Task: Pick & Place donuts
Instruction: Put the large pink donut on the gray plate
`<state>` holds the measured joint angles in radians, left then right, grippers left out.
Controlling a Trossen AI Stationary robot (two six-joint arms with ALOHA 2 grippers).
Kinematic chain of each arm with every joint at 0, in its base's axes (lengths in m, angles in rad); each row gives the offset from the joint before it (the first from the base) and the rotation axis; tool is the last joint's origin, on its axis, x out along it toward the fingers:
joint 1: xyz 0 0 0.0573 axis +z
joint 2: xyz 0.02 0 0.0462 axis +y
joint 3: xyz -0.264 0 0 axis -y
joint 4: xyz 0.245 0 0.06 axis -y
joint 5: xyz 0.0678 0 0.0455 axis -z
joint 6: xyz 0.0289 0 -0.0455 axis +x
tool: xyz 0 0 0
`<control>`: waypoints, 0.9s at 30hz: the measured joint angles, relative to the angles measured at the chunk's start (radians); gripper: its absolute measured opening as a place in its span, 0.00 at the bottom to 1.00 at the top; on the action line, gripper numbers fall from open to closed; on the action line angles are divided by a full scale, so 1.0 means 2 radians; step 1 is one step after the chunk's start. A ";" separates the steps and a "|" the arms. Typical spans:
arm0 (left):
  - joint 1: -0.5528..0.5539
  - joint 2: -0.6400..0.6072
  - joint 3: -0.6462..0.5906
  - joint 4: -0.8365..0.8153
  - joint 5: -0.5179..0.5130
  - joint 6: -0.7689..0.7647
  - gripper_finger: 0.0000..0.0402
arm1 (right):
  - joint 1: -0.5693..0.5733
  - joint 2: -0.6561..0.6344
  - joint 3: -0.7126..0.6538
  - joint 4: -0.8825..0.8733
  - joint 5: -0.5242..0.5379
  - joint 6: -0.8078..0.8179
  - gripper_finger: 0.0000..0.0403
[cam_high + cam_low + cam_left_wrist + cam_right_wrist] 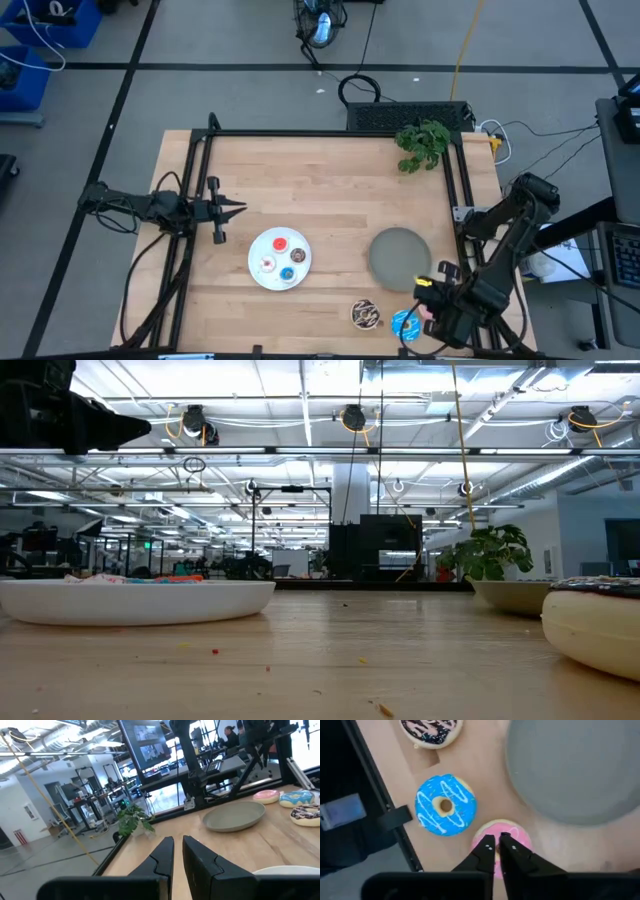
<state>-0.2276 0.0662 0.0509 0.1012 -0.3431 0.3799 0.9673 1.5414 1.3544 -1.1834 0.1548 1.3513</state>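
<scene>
Three larger donuts lie flat on the wooden table near its front right corner: chocolate with sprinkles [365, 314], blue-iced [445, 806] and pink-iced [518, 832]. My right gripper [496, 845] points down over the pink-iced donut, above it, its fingers all but together with nothing between them. Several tiny donuts, among them a red one [279, 243] and a blue one [288, 274], lie on the white plate [256, 272]. The grey plate [400, 256] stands bare beside the larger donuts. My left gripper [236, 208] waits shut and level at the table's left side.
A green toy plant [423, 142] lies at the table's far right. A black frame rail [330, 134] runs along the far edge and down both sides. Bare wood lies between the two plates and across the far half.
</scene>
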 joint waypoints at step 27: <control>0.000 0.000 0.000 -0.011 0.000 0.005 0.12 | -0.002 0.000 -0.181 0.120 -0.095 -0.056 0.63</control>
<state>-0.2276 0.0665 0.0513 0.0795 -0.3428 0.3901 0.9627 1.5410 0.9933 -0.9435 -0.0346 1.2396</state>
